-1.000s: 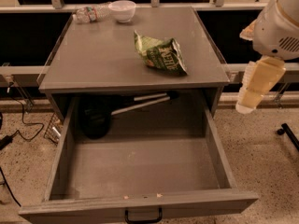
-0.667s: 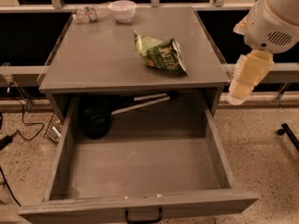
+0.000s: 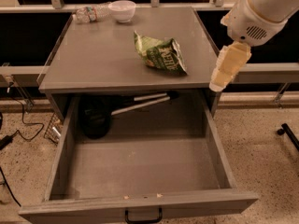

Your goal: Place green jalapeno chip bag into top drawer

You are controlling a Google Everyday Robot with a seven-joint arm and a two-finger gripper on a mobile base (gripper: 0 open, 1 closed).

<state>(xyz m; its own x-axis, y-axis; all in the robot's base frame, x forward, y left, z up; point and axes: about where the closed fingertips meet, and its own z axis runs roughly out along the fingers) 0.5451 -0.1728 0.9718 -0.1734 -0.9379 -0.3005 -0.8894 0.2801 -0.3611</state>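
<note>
1. Gripper [image 3: 219,80] hangs off the right edge of the cabinet top [image 3: 98,55], right of the green jalapeno chip bag [image 3: 160,55], apart from it and holding nothing. Its fingers are apart.
2. Bag lies crumpled on the cabinet top near the front edge, not yet grasped. Top drawer [image 3: 140,203] is pulled wide open below it.
3. Risk: approaching from the side, the gripper clips the cabinet's right edge, if it comes down too soon from well above it.
4. Risk: a sideways contact shoves the light bag left instead of gripping it. Crinkled foil likely slips or folds under a shallow pinch.
5. Risk: a weak hold on a corner lets the bag drop early. It could land on the drawer front rim or the floor.
6. Risk: a black ladle-like utensil [image 3: 96,120] with a pale handle fills the drawer's back left. A release there leaves the bag perched on it, so front-centre looks safer.
7. White bowl [image 3: 122,9] and clear plastic bottle [image 3: 91,14] sit at the back, well away. Collision is unlikely.
</note>
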